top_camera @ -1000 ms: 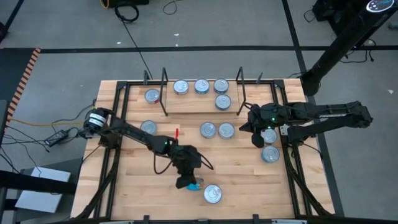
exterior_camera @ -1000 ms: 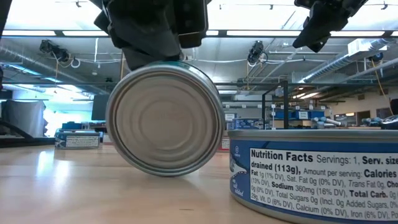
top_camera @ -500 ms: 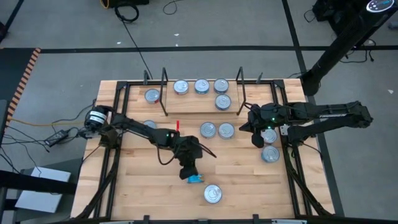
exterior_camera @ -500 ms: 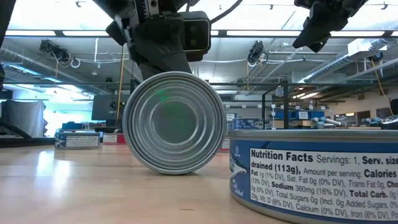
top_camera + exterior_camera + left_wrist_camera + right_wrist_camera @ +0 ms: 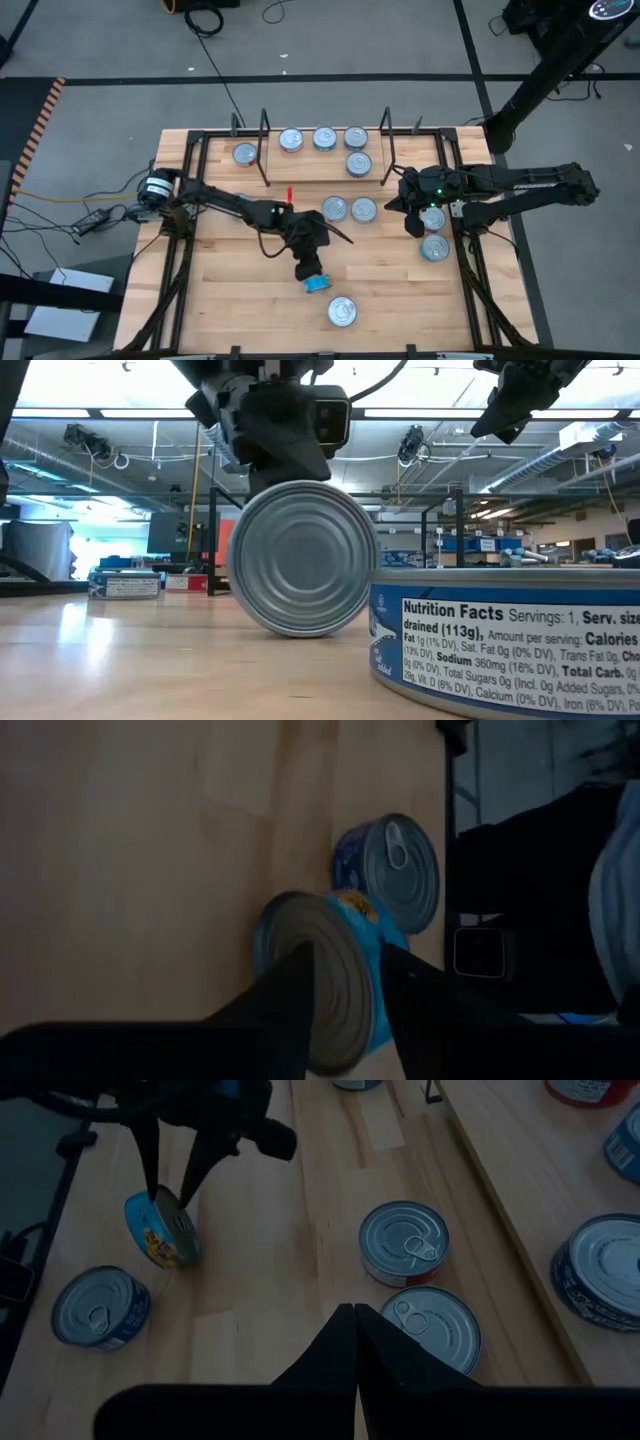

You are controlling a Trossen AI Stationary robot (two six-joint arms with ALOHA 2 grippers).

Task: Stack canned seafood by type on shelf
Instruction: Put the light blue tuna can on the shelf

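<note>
A blue-labelled tin (image 5: 317, 284) stands on its rim on the table near the front, its silver lid (image 5: 303, 558) upright. My left gripper (image 5: 343, 948) comes down over it, slanting from the far left, open, one finger on each side of the tin's upper part (image 5: 160, 1205). A second blue tin (image 5: 342, 312) lies flat just nearer the front edge. Several tins sit on the shelf (image 5: 310, 170) at the back. My right gripper (image 5: 355, 1315) hangs shut above the table's right side, holding nothing. My left gripper straddles the upright tin's top (image 5: 345, 925), one finger by the lid face and one by the other flat face. Whether either finger touches the tin, I cannot tell. The tin rests on the table by its rim.
Two tins (image 5: 334, 208) (image 5: 363, 210) lie flat at mid-table, two more (image 5: 434, 247) under the right arm, one (image 5: 245, 154) left of the shelf's black wire end frame (image 5: 265, 150). Bare wood lies left of the upright tin.
My left gripper has moved the blue tin toward the far edge and a little toward the table's right. The tin stood slightly tilted on its rim on the table. It now stands upright on its rim on the wood.
</note>
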